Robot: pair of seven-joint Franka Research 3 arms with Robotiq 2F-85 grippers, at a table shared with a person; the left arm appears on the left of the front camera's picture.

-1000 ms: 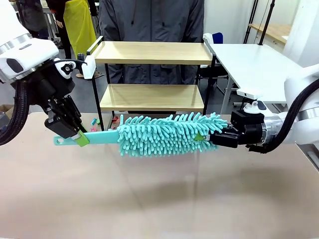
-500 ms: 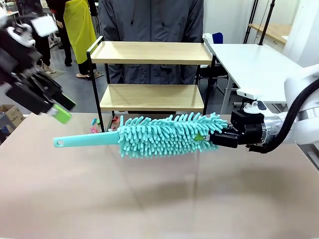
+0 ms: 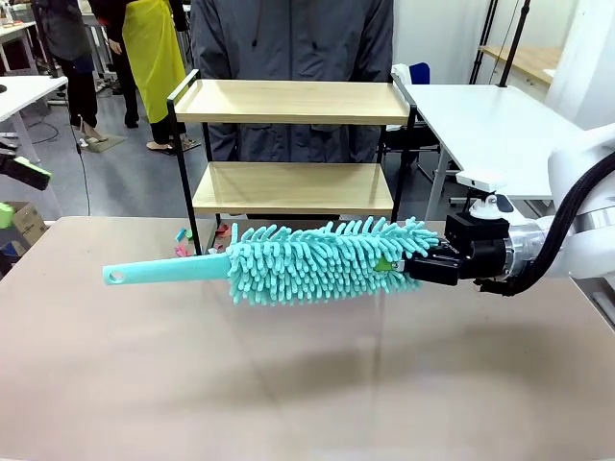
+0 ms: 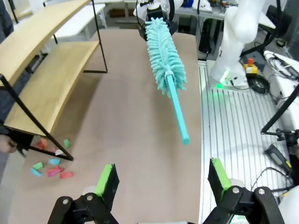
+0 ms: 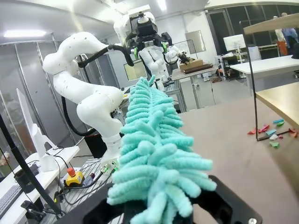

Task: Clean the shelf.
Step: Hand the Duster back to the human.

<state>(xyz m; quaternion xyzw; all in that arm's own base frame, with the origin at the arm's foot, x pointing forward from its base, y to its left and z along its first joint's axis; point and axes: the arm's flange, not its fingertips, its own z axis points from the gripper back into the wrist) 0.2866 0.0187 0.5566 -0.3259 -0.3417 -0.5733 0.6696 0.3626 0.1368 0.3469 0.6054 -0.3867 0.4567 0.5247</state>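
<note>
The shelf [image 3: 288, 187] stands at the table's far edge, its two light wooden boards bare, and it runs along the left of the left wrist view [image 4: 46, 79]. A teal fluffy duster [image 3: 317, 259] hangs level above the table, its thin handle [image 3: 163, 272] pointing left and free. My right gripper [image 3: 411, 267] is shut on the duster's fluffy tip; in the right wrist view the duster [image 5: 154, 144] covers its fingers. My left gripper [image 4: 162, 179] is open and holds nothing, well back from the handle's end [image 4: 184, 137]. One of its green pads [image 3: 29, 174] shows at the far left.
Several small coloured scraps [image 3: 183, 240] lie on the table by the shelf's left leg [image 4: 49, 163]. A person [image 3: 288, 38] stands right behind the shelf. A white side table [image 3: 480, 115] is at the far right. The brown table [image 3: 288, 384] in front is bare.
My left gripper let go of the duster's handle, opened, and drew back up and to the left edge. The right gripper and the duster have stayed still.
</note>
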